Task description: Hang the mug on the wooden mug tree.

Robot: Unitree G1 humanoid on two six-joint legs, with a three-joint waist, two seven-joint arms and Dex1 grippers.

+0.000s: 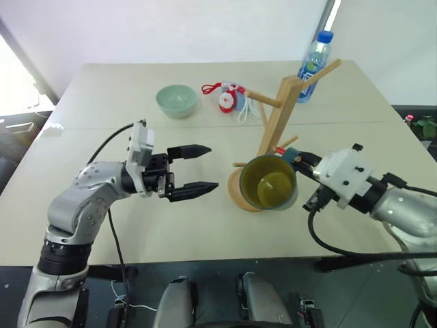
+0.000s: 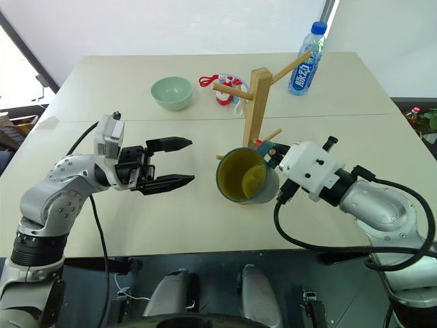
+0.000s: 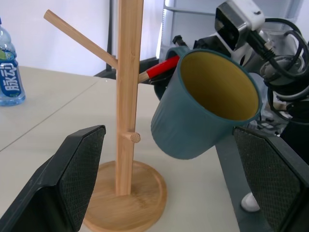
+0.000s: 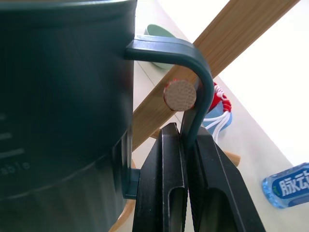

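The teal mug [image 1: 270, 183] with a yellow-green inside hangs tilted in the air, mouth toward me, just in front of the wooden mug tree [image 1: 278, 116]. My right gripper [image 4: 189, 159] is shut on the mug's handle [image 4: 195, 72]. In the right wrist view the round end of a peg [image 4: 179, 94] shows inside the handle loop. My left gripper [image 1: 198, 167] is open and holds nothing, left of the mug and level with it. The left wrist view looks between its fingers [image 3: 72, 179] at the mug [image 3: 203, 106] and the tree's post [image 3: 126, 96].
A pale green bowl [image 1: 176, 100] sits at the back of the table, with a red, white and blue bundle [image 1: 229, 98] beside it. A water bottle [image 1: 313, 65] stands behind the tree. The table's near edge [image 1: 205, 254] runs below both arms.
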